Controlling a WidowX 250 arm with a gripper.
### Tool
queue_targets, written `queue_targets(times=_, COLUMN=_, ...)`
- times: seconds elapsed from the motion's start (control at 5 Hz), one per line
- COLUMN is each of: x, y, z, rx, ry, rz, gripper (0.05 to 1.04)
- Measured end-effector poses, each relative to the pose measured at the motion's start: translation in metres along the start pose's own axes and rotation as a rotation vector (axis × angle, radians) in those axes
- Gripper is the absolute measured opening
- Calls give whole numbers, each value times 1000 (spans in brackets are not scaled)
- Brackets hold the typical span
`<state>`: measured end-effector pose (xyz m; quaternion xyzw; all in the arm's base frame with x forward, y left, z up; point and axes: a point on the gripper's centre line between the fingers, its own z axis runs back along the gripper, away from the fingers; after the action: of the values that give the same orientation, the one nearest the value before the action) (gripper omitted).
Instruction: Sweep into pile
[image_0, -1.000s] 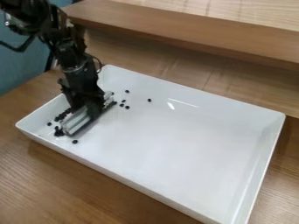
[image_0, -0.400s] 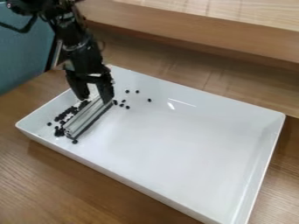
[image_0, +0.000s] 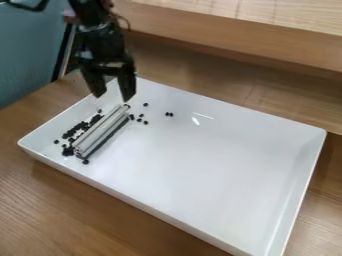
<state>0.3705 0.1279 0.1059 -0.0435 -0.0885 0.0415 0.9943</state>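
Note:
The gripper (image_0: 113, 96) hangs open above the tray's upper left part, its two fingers apart with nothing between them. Below it a silver, grooved bar with a dark lower edge (image_0: 102, 131) lies slantwise on the floor of the white tray (image_0: 214, 165). Many small black pieces (image_0: 69, 134) are bunched along the bar's left side and around its lower end. Several others (image_0: 145, 122) are scattered just right of the bar's upper end, and a close pair (image_0: 169, 114) sits farther right.
Raised walls run around the tray, which rests on a brown wooden table (image_0: 80, 210). Behind it stands a wooden ledge (image_0: 227, 37). A blue-green surface (image_0: 27, 60) is at the upper left.
The gripper has let go of the bar, opened and risen up and slightly right. The bar stays lying in the tray. A black piece near the upper end now sits farther right, beside another.

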Motion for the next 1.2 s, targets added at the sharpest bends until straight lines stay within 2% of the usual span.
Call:
queue_targets(times=0.2, x=3, y=-15, z=5, rx=24, ry=37, rz=-14, gripper=999)
queue_targets(times=0.6, x=0, y=-46, z=-2, rx=29, ry=84, rz=-58, gripper=999)
queue_targets(times=1.2, x=-27, y=-87, z=4, rx=11, ry=82, rz=-167, gripper=999)
